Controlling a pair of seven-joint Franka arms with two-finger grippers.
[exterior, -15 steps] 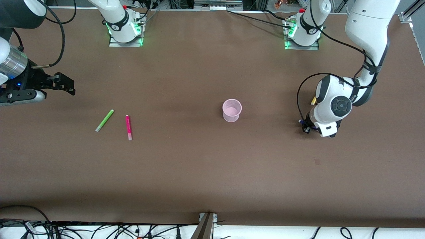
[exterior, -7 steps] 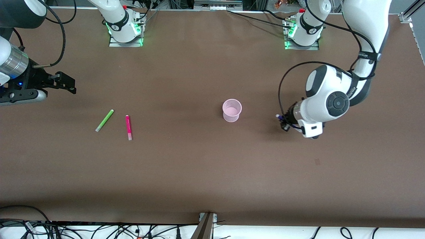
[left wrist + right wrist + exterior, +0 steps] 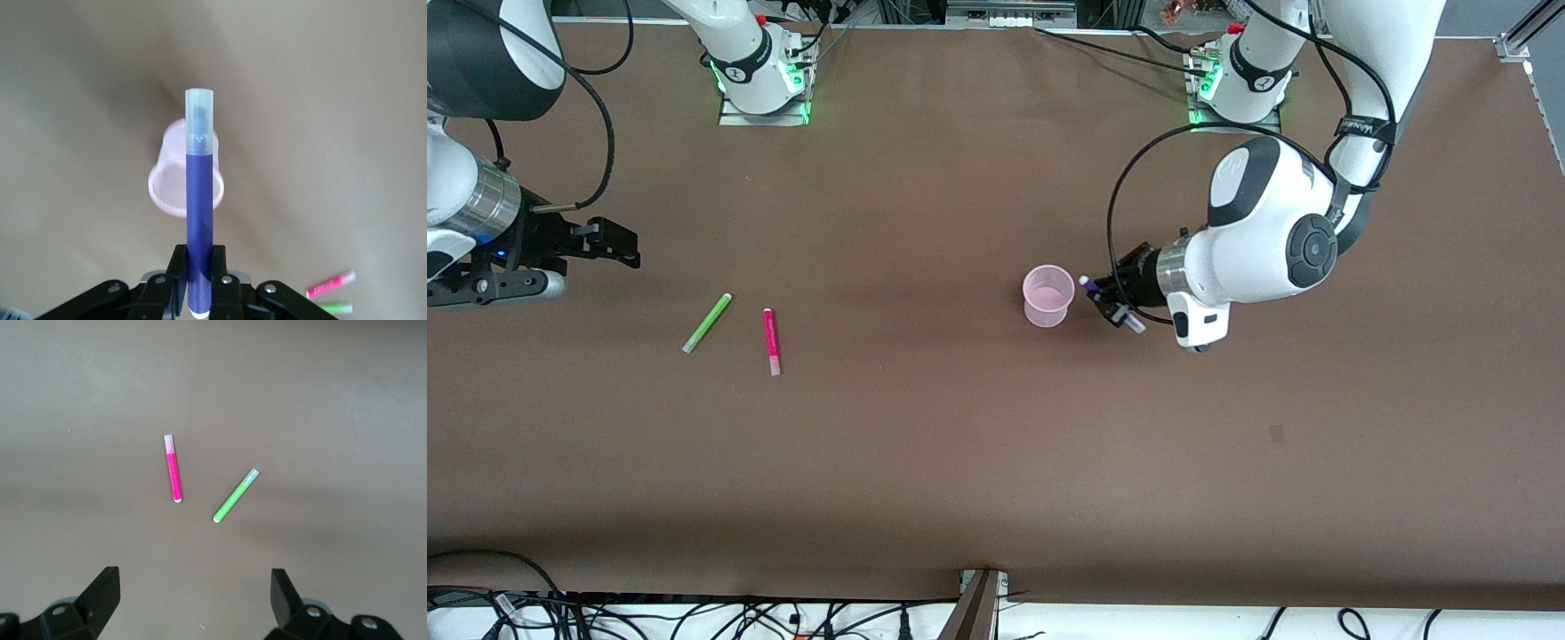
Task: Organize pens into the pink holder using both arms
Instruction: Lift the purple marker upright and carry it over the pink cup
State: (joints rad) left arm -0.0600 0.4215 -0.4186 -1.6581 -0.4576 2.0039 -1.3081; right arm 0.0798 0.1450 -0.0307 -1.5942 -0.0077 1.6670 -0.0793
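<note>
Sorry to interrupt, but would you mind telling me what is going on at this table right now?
The left gripper holds the purple pen in shut jaws right beside the pink holder, not yet in it. The right gripper waits with jaws open over the right arm's end of the table, above the green pen and the magenta pen, which lie flat and apart.
</note>
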